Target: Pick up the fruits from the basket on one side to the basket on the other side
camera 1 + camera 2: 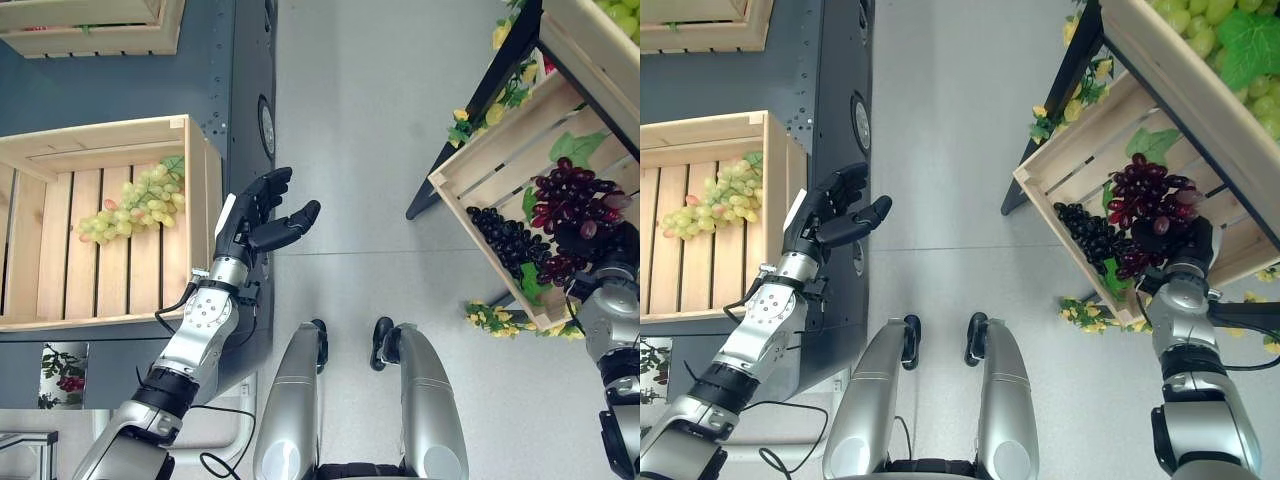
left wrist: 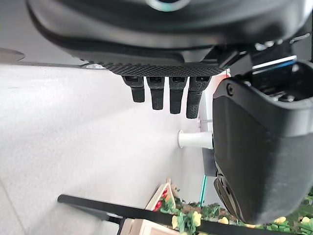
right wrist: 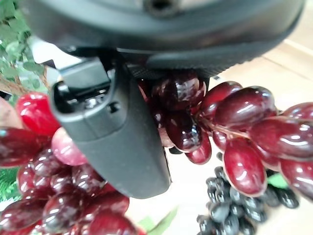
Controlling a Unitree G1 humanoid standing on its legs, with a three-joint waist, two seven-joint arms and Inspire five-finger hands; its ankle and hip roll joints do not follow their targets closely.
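A wooden crate [image 1: 203, 185] on my left holds a bunch of green grapes [image 1: 135, 205]. My left hand [image 1: 262, 218] hovers beside that crate's right wall, over the floor, fingers straight and holding nothing. On my right, a tilted wooden crate [image 1: 1070, 152] holds red grapes [image 1: 1152, 190] and black grapes [image 1: 1090, 235]. My right hand [image 1: 1188, 248] is inside this crate at the near end of the red bunch. In the right wrist view its thumb [image 3: 117, 142] lies curled against the red grapes [image 3: 244, 112], which press up to the palm and hide the other fingers.
Above the right crate sits another crate of green grapes [image 1: 1210, 30]. A black stand leg [image 1: 470, 110] with yellow flowers [image 1: 480, 115] slants down beside it. A further wooden crate [image 1: 90, 30] stands at the far left on the dark shelf unit [image 1: 240, 80]. Grey floor lies between the two sides.
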